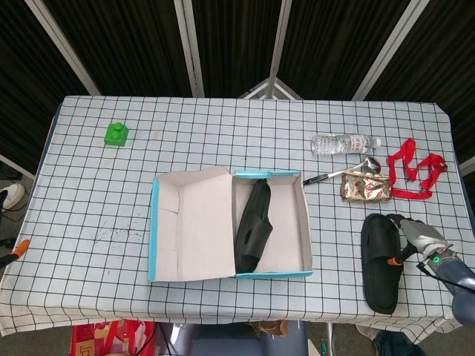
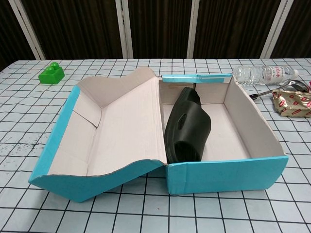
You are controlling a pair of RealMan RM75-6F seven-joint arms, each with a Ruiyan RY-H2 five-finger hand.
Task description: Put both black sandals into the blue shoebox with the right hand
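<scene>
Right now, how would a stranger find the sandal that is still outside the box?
Start at the blue shoebox in the table's middle and look toward the robot's right. The black sandal lies flat on the checkered cloth, below the gold packet, with the right hand at its edge.

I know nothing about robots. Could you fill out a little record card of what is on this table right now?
Shoebox: blue shoebox lies open, lid folded out to its left.
Sandal inside: one black sandal stands on edge against the box's left wall.
Sandal outside: second black sandal lies flat on the table, right of the box.
Right hand: right hand at that sandal's right edge; contact cannot be told.
Left hand: just in view at the left edge.
Other things: green block, water bottle, spoon, foil packet, red strap.
</scene>
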